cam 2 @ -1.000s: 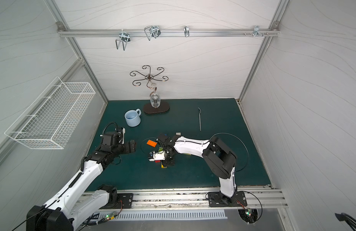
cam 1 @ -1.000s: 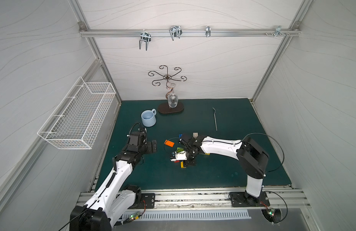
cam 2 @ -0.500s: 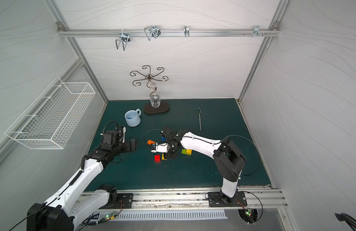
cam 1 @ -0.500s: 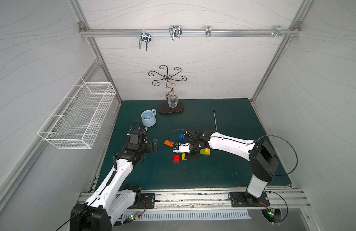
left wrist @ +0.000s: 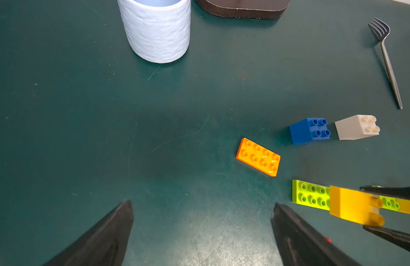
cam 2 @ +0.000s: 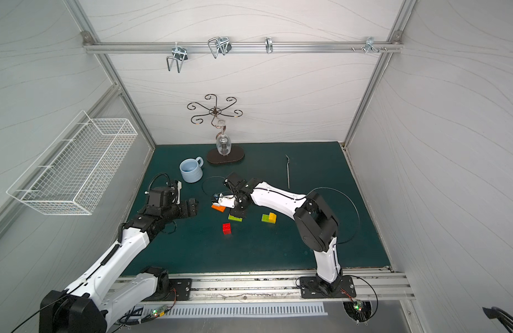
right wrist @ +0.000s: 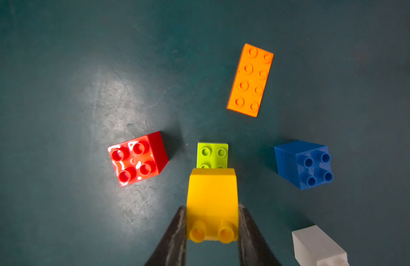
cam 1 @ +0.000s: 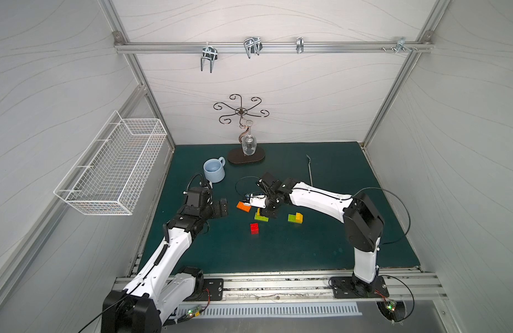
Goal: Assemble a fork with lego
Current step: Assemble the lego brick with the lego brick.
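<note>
Yellow brick (right wrist: 212,195) clamped tight in my right gripper (right wrist: 212,209)
It hangs over a lime green brick (right wrist: 212,153); my left gripper (left wrist: 202,203) gapes wide (holding nothing) near the orange brick (left wrist: 258,157), with the red brick (right wrist: 136,159) and blue brick (right wrist: 303,164) lying loose.

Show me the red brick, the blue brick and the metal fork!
red brick (right wrist: 136,159), right wrist view, on its studded top.
blue brick (right wrist: 305,165), right wrist view, on its studded face.
metal fork (left wrist: 388,66), left wrist view, on its thin handle.
</note>
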`<state>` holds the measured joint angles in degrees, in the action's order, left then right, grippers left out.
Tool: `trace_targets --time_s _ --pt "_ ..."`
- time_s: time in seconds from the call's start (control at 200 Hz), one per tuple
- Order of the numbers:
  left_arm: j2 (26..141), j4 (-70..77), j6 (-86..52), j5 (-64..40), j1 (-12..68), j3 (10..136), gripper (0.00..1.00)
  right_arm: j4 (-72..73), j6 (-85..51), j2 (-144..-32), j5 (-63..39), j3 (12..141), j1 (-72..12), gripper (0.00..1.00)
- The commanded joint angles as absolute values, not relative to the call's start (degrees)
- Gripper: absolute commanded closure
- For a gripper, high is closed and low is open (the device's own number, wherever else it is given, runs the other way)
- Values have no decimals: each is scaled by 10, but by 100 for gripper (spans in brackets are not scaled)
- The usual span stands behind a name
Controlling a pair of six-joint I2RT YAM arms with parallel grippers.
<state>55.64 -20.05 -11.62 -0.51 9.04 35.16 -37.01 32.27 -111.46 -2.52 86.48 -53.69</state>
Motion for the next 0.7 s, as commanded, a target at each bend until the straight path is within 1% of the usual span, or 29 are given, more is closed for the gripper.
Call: trace_targets --time_s 0.0,0.41,0.695 --pt "562 -172 -126 -8 88 348 0 -390 304 -1132 -7 883 -538 100" --pt "567 -161 -124 -8 88 340 0 -399 288 -1176 3 914 -547 100" --pt "570 -157 -124 -8 88 337 0 -394 275 -1185 9 903 -554 100"
